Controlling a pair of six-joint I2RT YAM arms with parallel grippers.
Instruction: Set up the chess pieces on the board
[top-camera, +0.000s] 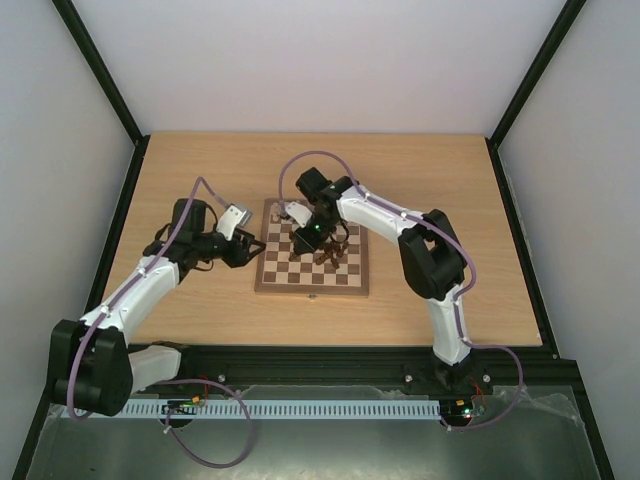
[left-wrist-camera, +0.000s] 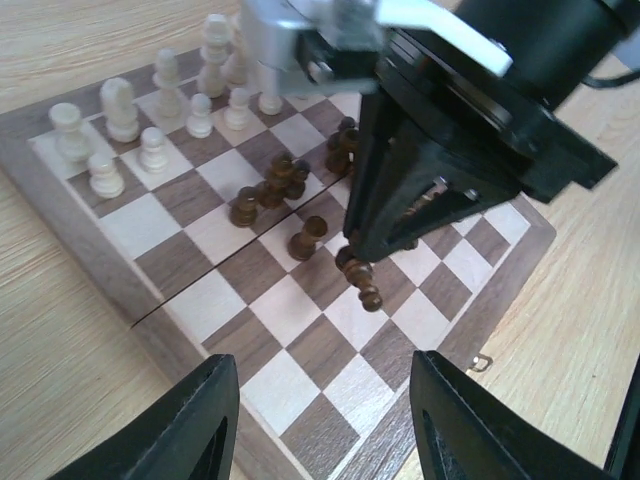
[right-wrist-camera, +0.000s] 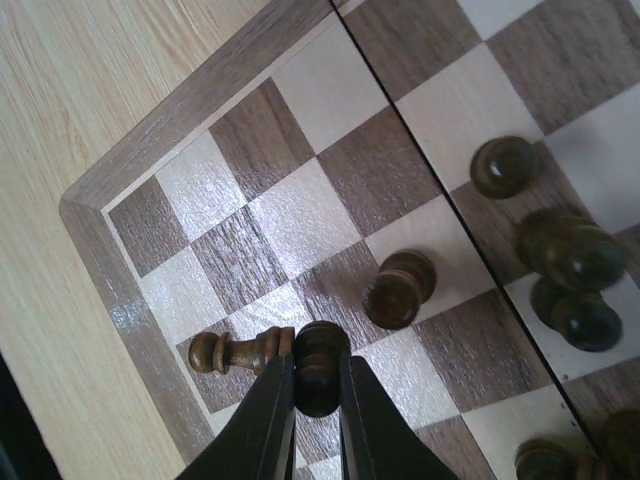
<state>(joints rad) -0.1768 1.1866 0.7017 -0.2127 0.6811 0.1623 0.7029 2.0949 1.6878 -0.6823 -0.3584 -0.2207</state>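
Task abt halfway by my read: the pale pieces (left-wrist-camera: 150, 110) stand upright in two rows at one end of the board (right-wrist-camera: 190, 113), so that side looks done or nearly. The dark pieces (left-wrist-camera: 285, 180) sit bunched mid-board, none on home rows yet, and one toppled dark pawn (right-wrist-camera: 235, 352) lies on its side near a corner. My right gripper (right-wrist-camera: 318, 390) is closed tight on a dark piece (right-wrist-camera: 320, 360), pinched at its rounded top btwn black fingers, low over a square by that corner, toppled pawn touching or just beside it. My left gripper (left-wrist-camera: 322, 410) is part open w/ nothing in it, hovering just off the board's edge. Pieces are glossy turned wood, round heads, waisted stems; board is smooth varnished wood, dark/tan checks, brown border, seam across the middle; table (top-camera: 200, 170) is pale wood-grain
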